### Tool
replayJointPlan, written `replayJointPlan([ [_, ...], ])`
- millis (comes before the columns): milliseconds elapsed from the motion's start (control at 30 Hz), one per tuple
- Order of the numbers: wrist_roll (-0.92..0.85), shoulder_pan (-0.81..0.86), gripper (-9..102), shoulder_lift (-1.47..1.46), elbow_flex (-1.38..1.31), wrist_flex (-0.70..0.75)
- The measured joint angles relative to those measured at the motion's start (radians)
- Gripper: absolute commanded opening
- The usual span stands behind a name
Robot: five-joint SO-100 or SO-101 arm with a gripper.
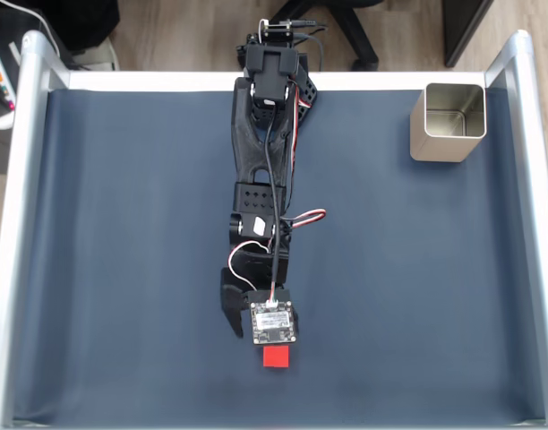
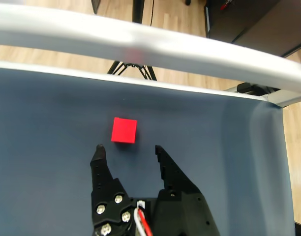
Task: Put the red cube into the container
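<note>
The small bright red cube (image 2: 124, 130) lay flat on the dark blue mat of the bench (image 2: 224, 162), just ahead of the black two-finger gripper (image 2: 128, 148) and a little left of the centre of its gap in the wrist view. The jaws stood wide apart with nothing between them, their tips just short of the cube's near face; it had not yet entered the opening. The cube sat slightly rotated against the line of the jaws, so its faces were not quite square to the fingers.

In the fixed view the cube (image 1: 275, 356) peeked out beyond the wrist camera board, near the bench's near edge, while the square silver-beige metal tin (image 1: 447, 122) stood upright far off in the far right corner, well apart from the arm.

Judging from this, the coming move called for a short advance with a slight shift toward the cube's side before closing.
</note>
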Motion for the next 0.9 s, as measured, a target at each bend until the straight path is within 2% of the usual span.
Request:
replayJointPlan([
  [900,0.034,-0.049,36,-0.147,-0.049,-0.118],
])
